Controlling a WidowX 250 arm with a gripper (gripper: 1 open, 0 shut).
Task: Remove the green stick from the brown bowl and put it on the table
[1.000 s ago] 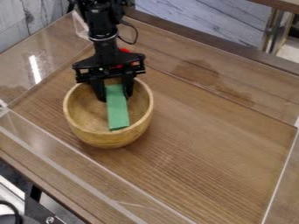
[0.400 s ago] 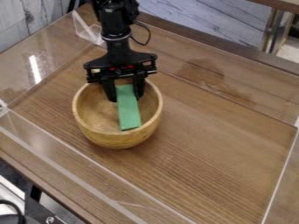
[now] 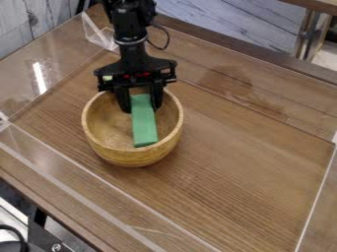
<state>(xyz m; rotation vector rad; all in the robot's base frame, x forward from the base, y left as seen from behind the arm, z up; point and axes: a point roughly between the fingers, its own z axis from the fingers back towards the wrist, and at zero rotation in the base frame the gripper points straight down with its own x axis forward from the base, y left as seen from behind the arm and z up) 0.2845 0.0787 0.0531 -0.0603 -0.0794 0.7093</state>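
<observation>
With the claw (image 3: 136, 95) clamped on the upper end of the green stick (image 3: 142, 122), which slants below it into the brown bowl (image 3: 105, 138), a straight lift clear of the rim is advised before the table (image 3: 250, 148) is approached

Black arm upright, hand (image 3: 136, 95) pointing straight down, fingers part-spread, clamped on something

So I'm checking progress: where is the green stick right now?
In the camera view the green stick is left of centre, leaning inside the brown bowl, its upper end between the gripper's fingers.
</observation>
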